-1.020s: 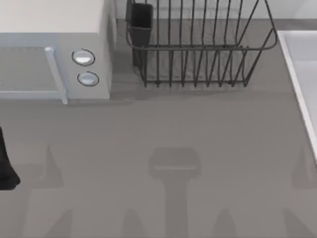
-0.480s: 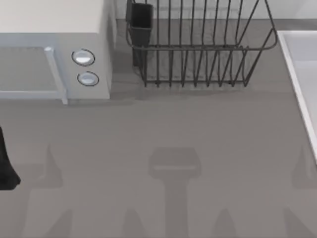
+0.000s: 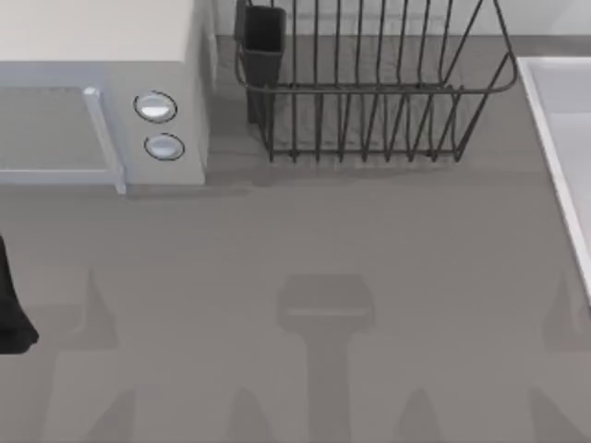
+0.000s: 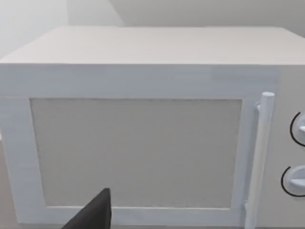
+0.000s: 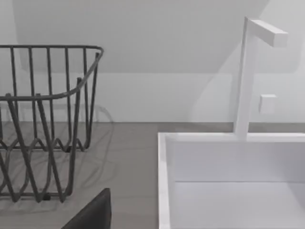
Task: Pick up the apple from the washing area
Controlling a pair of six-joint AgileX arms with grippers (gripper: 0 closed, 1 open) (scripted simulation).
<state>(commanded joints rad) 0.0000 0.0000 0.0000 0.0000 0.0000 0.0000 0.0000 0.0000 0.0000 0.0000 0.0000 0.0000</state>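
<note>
Washing area (image 3: 563,138) at three o'clock on the table, its rim (image 5: 164,181) just ahead of the right wrist camera, so right arm nearer. Apple unseen. Left arm at nine o'clock. Finger spread: cannot tell.

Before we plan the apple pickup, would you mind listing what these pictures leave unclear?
- Washing area: the top view's right edge cuts it off; in the right wrist view the right and bottom edges cut off part of the basin floor, so no apple can be confirmed.
- Left arm: the top view's left edge cuts it off.
- White box: its knobs are cropped in the left wrist view.
- Dish rack: cut off at the top edge.
</note>
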